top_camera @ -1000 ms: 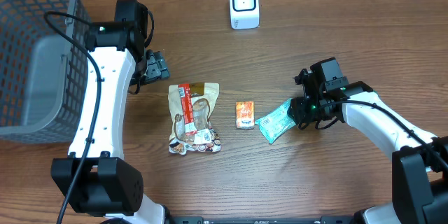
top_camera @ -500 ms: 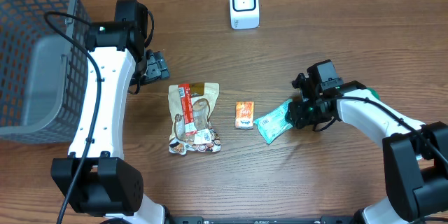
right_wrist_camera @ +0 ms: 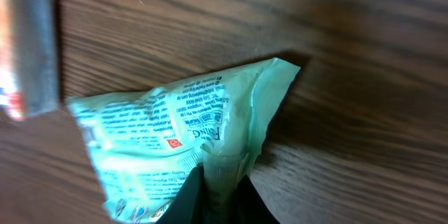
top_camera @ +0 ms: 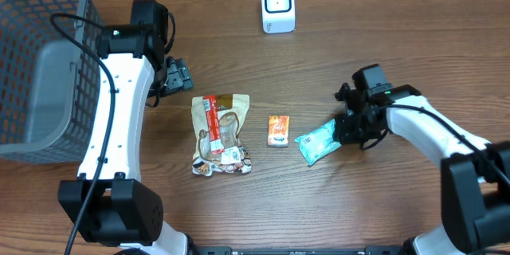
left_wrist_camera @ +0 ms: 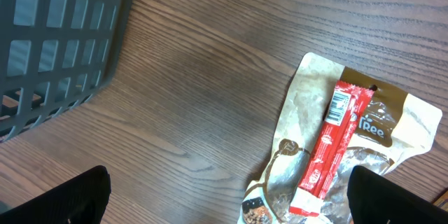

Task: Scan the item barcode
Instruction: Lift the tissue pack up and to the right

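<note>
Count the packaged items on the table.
4: tan pouch left of centre, red stick pack on it, small orange packet beside, green packet in right fingers. Inside the basket, unclear.

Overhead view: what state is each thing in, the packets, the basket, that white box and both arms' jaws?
right arm: jaws shut on the teal packet.
left arm: jaws open, empty.
teal packet: pinched at one edge.
brown pouch: lying flat, crumpled, red stick packet on top.
orange packet: lying flat, apart from the rest.
white scanner: upright, nothing in front.
grey basket: upright; contents unclear.
</note>
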